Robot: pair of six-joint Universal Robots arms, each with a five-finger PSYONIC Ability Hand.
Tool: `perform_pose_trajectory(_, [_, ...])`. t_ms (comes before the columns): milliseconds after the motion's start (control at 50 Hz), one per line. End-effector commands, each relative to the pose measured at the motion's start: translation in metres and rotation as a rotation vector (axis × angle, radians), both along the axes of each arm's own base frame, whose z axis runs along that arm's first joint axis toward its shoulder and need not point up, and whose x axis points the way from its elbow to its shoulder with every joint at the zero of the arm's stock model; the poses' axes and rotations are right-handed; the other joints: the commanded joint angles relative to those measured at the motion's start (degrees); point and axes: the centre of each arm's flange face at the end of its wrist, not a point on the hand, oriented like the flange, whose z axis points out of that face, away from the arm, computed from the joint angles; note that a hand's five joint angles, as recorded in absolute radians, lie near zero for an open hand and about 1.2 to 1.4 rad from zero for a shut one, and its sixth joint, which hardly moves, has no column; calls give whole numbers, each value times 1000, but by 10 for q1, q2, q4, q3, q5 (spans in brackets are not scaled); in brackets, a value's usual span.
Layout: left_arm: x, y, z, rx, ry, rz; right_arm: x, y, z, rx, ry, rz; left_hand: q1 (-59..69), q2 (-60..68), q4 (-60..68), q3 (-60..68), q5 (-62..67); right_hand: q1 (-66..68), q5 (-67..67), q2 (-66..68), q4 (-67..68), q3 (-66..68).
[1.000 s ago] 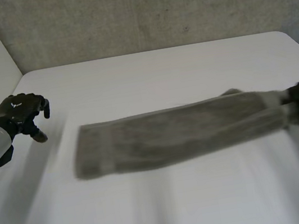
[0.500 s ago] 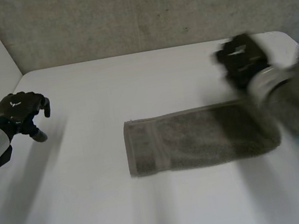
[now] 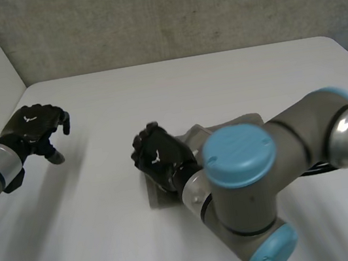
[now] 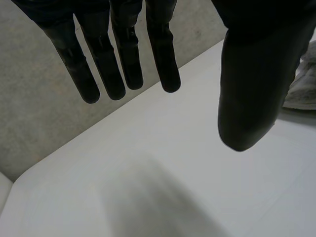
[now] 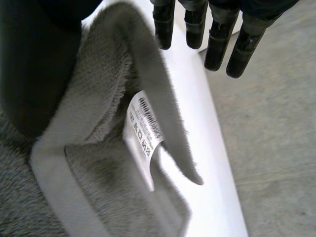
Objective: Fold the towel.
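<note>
Towel [image 3: 196, 135] lies near the counter's [image 3: 186, 82] middle, bunched under the right arm, which reaches across it toward the left edge. Right hand [image 3: 158, 156] sits over the towel's left end. Seen from the wrist, a banded end with its label [image 5: 146, 129] rises into the crook beside the thumb and looks pinched there, while the fingers [image 5: 217, 44] stick out straight, clear of the cloth. That hold looks meant to carry one end over the other, so the fold seems about halfway laid, with the carried end not yet set down flat. Left hand [image 3: 37, 125] hovers by the left edge, well apart from the towel, fingers loosely spread and empty, starting to move in toward the cloth. Next should come lowering the end and squaring it; the loose flap could crease.
</note>
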Motion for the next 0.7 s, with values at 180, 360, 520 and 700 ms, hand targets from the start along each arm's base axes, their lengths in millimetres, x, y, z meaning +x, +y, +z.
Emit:
perform_pose_trajectory(180, [-56,37,22,-30,76,-160,-69,-17,91,170,-308,-42,-2,-3,-3,-3,1,-43,-37,-42,-47,-45])
perform_pose_trajectory(360, [-115,90,29,25,181,-348,-130,-59,70,286,-276,-280,0,-1,-2,-2,3,-43,-37,-42,-47,-45])
perform_pose_trajectory(520, [-150,123,2,112,177,-464,-146,-69,39,359,-245,-341,1,0,0,0,4,-43,-37,-42,-47,-45])
perform_pose_trajectory(700, [-178,112,-35,86,165,-456,-148,-69,8,397,-227,-350,8,7,7,7,11,-43,-37,-42,-47,-45])
